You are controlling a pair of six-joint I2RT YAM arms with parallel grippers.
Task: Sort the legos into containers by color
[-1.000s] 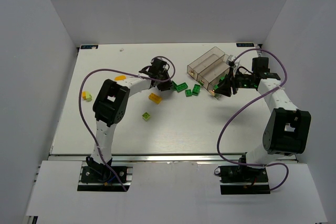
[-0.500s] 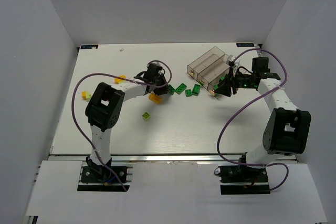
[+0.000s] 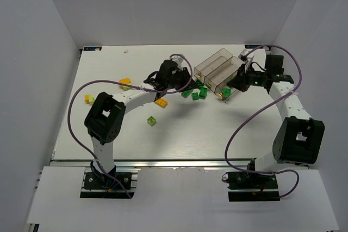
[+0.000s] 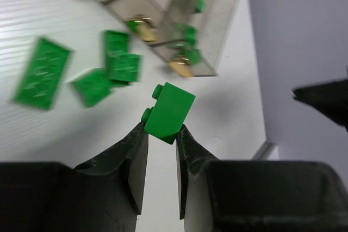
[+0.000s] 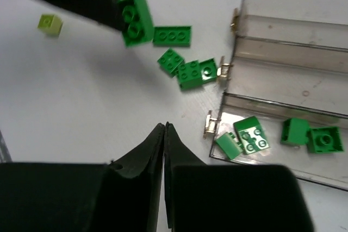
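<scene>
Pinching a green brick [image 4: 167, 113] by its lower end, the left claw [image 4: 161, 134] is almost closed, its jaws only as far apart as the brick is thick. The brick tilts up out of the fingertips, lifted off the tabletop [image 3: 190, 134] and near the short end of the bins [image 3: 217, 69]. These are three clear compartments joined side by side, set at an angle toward the far right.

The right claw [image 5: 164, 129] has its jaws pressed together with nothing between them, and hangs just beside the same end of the bins. In its wrist view, the compartment nearest it holds four greens [image 5: 250, 134].

Several loose greens [image 5: 172, 35] lie clustered on the tabletop just beside the bins, between the two claws. A lime brick [image 3: 151, 120] sits apart, nearer the arm bases. An orange brick [image 3: 160, 101] lies close to the left arm, another orange [image 3: 125, 81] lies farther left, and a small pair [image 3: 87, 99] rests near the left edge.
</scene>
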